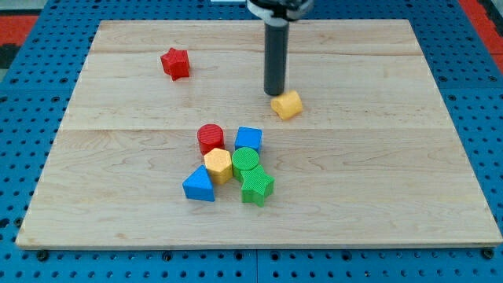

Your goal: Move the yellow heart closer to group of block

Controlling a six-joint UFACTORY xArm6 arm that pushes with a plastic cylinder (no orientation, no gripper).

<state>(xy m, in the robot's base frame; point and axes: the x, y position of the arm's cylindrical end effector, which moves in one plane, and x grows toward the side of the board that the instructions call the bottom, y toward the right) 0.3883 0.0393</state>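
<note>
The yellow heart [288,104] lies on the wooden board right of centre, apart from the others. My tip [274,93] stands just at its upper left edge, touching or almost touching it. The group of blocks sits below and to the left: a red cylinder [211,138], a blue cube [248,140], a yellow hexagon [218,165], a green cylinder [246,161], a green star-like block [256,187] and a blue triangle [200,185], all packed close together.
A red star [175,64] lies alone near the board's upper left. The wooden board [393,157] rests on a blue perforated table [23,118]. The rod rises out of the view's top.
</note>
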